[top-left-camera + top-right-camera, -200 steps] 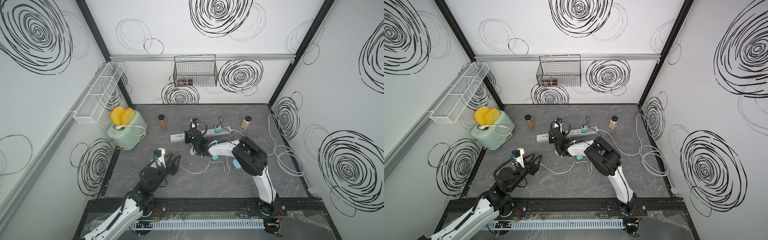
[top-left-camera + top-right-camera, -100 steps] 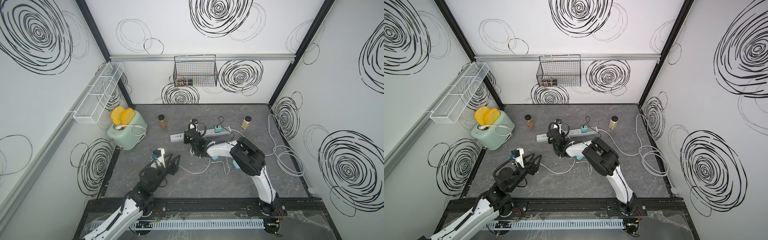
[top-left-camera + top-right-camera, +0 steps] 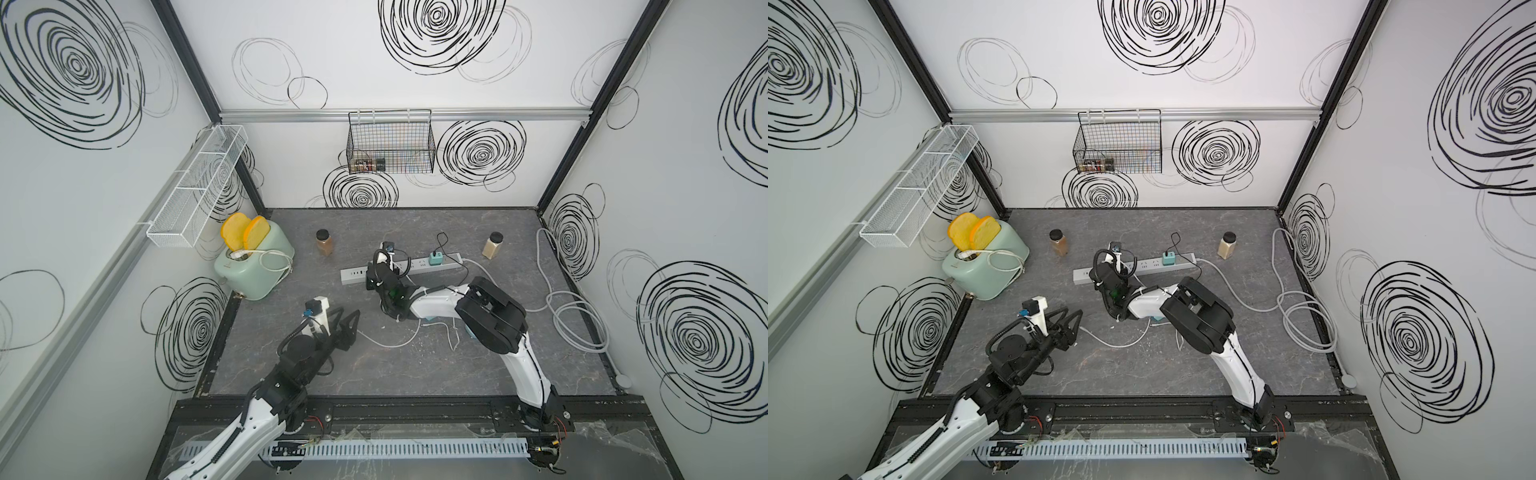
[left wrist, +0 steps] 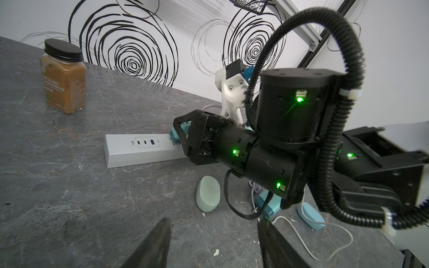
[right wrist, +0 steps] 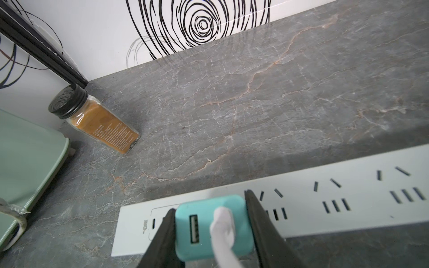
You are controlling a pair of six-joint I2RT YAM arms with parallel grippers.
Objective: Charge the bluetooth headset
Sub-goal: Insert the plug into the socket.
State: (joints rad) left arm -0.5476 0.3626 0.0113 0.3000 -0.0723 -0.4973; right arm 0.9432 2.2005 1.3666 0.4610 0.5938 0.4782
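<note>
**Figure.** Your right gripper (image 5: 210, 201) pinches the teal charger (image 5: 197, 232), white cable (image 5: 222, 227) attached, with its prongs facing the power strip (image 5: 348, 185), apparently for plugging in. Your left gripper (image 4: 213, 229) hangs spread and empty. The pale-blue headset (image 4: 311, 215) lies beneath your right arm.

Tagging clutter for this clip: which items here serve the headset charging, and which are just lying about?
Job: teal charger in right gripper, power strip, white cable, mint oval case.
Lying about: toaster, cinnamon jar, pale spice jar, wire basket.
</note>
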